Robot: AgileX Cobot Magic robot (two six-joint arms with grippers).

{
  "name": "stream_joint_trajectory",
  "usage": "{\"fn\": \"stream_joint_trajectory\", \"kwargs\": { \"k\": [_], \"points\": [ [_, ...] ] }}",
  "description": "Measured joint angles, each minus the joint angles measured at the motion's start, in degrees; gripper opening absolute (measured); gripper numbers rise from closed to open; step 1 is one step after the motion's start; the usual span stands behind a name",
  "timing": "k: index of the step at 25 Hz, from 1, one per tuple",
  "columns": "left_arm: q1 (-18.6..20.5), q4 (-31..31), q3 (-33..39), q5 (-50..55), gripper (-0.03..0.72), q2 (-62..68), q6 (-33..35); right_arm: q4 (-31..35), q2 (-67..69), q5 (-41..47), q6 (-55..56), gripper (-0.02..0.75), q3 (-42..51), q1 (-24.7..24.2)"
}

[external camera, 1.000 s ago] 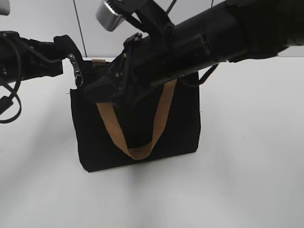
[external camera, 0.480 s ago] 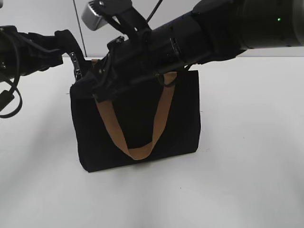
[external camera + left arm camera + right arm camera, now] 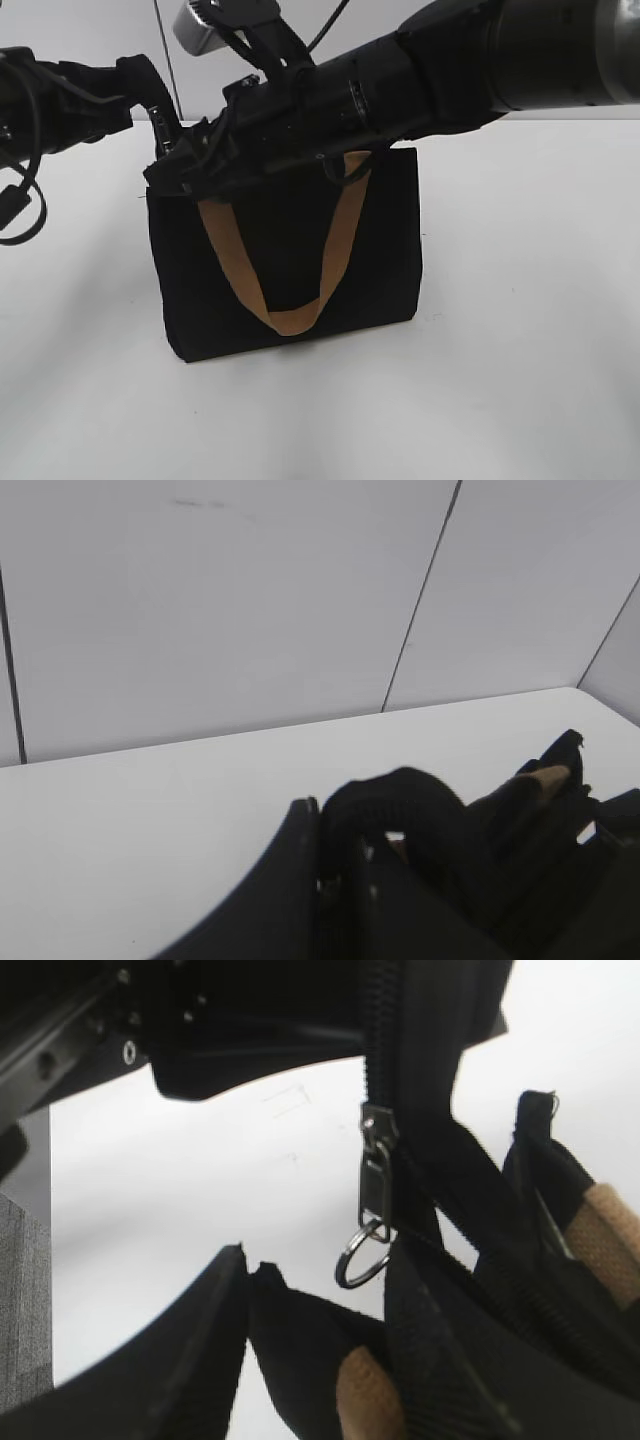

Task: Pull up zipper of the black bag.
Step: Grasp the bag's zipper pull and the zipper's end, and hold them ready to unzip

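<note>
The black bag (image 3: 290, 250) stands upright on the white table, one tan handle (image 3: 290, 318) hanging down its front. My left gripper (image 3: 150, 88) is shut on the black end of the zip track (image 3: 400, 795) at the bag's top left corner and holds it up. The silver zipper pull (image 3: 375, 1175) with its ring hangs from the track just under that end; it also shows in the exterior view (image 3: 158, 122). My right gripper (image 3: 165, 178) reaches across the bag's top to that corner. It is open (image 3: 320, 1290), its fingers either side of bag fabric and a tan strap, just below the pull.
The white table (image 3: 520, 330) spreads round the bag on all sides. A pale wall with dark seams (image 3: 420, 590) rises behind it. My right arm (image 3: 450, 70) lies over the top edge of the bag and hides most of it.
My right arm has moved left along the bag's top, so its gripper now sits at the left corner under the zipper pull. The left gripper has risen slightly with the track end.
</note>
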Motion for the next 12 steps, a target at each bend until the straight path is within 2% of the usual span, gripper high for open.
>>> {"fn": "stream_joint_trajectory", "kwargs": {
  "k": [7, 12],
  "points": [
    [0.0, 0.1, 0.0, -0.8, 0.021, 0.0, -1.3, 2.9, 0.1, -1.9, -0.1, 0.328, 0.0, 0.1],
    [0.0, 0.2, 0.0, -0.9, 0.021, 0.0, -1.4, 5.3, 0.1, -4.4, -0.1, 0.242, 0.0, 0.1]
  ]
}}
